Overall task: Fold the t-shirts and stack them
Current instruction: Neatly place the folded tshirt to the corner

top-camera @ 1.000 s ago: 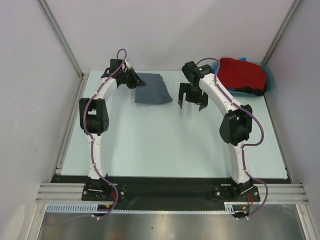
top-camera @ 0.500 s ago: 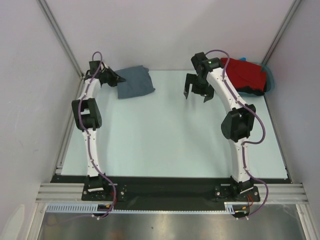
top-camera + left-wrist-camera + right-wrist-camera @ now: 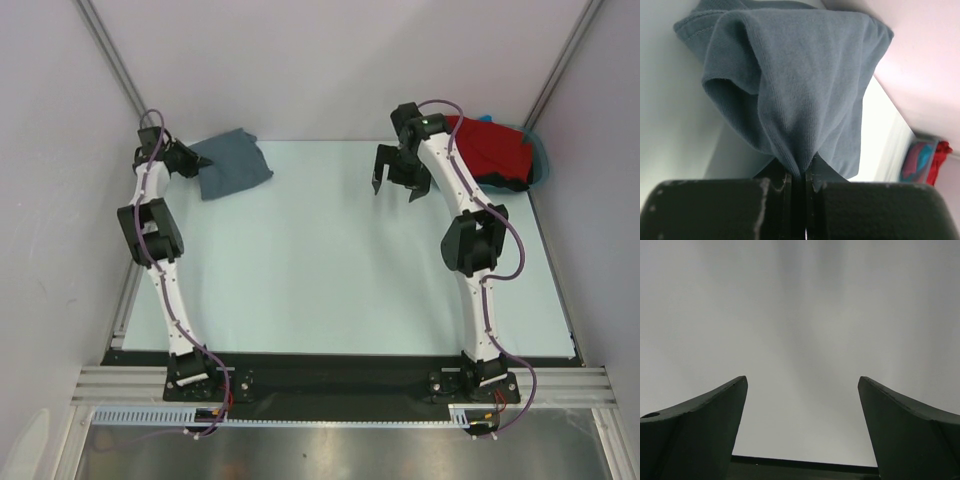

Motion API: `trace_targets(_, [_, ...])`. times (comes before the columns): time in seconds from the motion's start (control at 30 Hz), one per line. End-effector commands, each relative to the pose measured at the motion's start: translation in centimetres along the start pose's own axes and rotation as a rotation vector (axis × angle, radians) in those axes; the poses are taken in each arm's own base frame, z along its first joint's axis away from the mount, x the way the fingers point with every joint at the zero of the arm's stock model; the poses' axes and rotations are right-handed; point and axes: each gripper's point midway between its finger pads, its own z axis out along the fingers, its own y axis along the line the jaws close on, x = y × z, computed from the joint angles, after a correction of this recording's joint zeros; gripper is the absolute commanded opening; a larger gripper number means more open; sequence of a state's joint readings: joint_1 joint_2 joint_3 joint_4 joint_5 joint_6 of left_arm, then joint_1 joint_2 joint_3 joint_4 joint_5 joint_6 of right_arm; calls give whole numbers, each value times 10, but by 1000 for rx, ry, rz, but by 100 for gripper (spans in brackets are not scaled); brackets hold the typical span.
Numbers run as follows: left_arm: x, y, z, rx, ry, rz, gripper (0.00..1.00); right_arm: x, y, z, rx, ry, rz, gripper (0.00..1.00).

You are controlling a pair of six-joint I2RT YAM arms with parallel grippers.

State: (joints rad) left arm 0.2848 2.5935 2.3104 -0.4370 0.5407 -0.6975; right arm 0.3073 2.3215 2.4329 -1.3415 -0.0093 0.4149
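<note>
Near edge: aluminium rail [image 3: 340,385], then black strip [image 3: 340,364]. Beyond: pale mint desk [image 3: 330,270]. Far left corner: left end effector [image 3: 192,166] clenched on slate-grey t-shirt [image 3: 234,165], cloth bunched on desk near the wall. Far right: right end effector [image 3: 397,187] released, jaws wide, beside red t-shirt [image 3: 487,148] heaped in teal tub [image 3: 541,160]. Plain pale walls [image 3: 330,70] behind.

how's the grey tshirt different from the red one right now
The slate-grey cloth t-shirt is pinched at one edge by the shut left gripper; nothing holds the bright red cloth t-shirt. The grey one is a compact bundle at the far left corner of the table; the red one lies heaped in the teal plastic tub at the far right. Both are soft cloth, along the table's far edge.
</note>
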Motion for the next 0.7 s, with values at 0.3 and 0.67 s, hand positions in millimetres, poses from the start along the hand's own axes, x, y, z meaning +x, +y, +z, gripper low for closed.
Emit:
trace_targets(0.3, [-66,-11,-101,-189,-303,34,0,22,-2,-13,-11,80,2,100])
trace_targets(0.67, [-74,6,-109,-263,-356,-23,0,27,-1,-15,-16,74,7,100])
